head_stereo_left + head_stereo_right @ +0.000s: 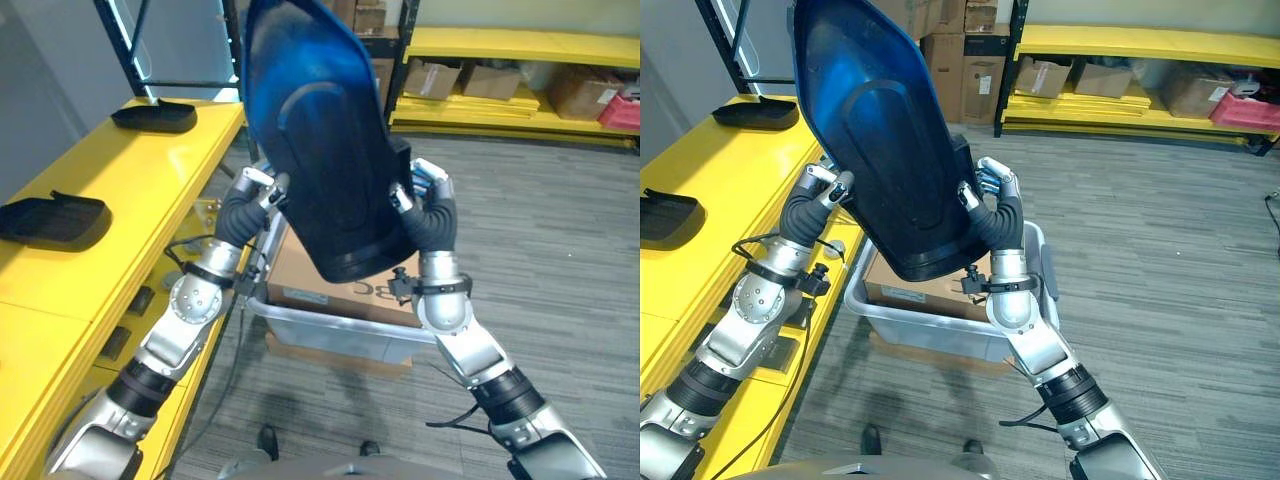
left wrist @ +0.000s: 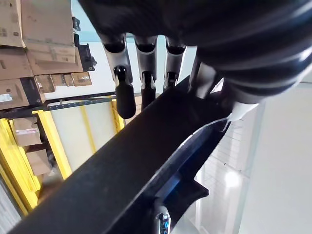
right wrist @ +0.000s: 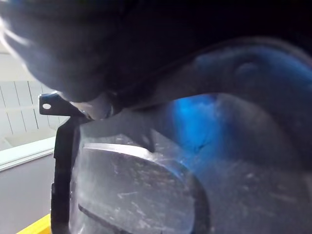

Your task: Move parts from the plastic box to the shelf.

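Left eye view: the robot holds a big dark part up in the air with both hands. The part is long and curved like a shell, and it shines a bit blue. Its long way runs up and down, with the blunt end at the bottom and the pointed end up high, tipped a little to the left.

The left hand is on the left edge of the part. In the left wrist view its fingers reach straight over the dark edge and press on it, not curled round it. The right hand is on the right edge, and its fingers bend round that edge and grip it.

The part hangs right over the plastic box, which sits on the floor and has a brown cardboard box in it. The yellow shelf is on the robot's left, just beside the left arm. Two more dark parts already lie on it.

So the shelf is to the left of the part, and the left hand is nearer to it. I think the part must swing left and lie down flat next.
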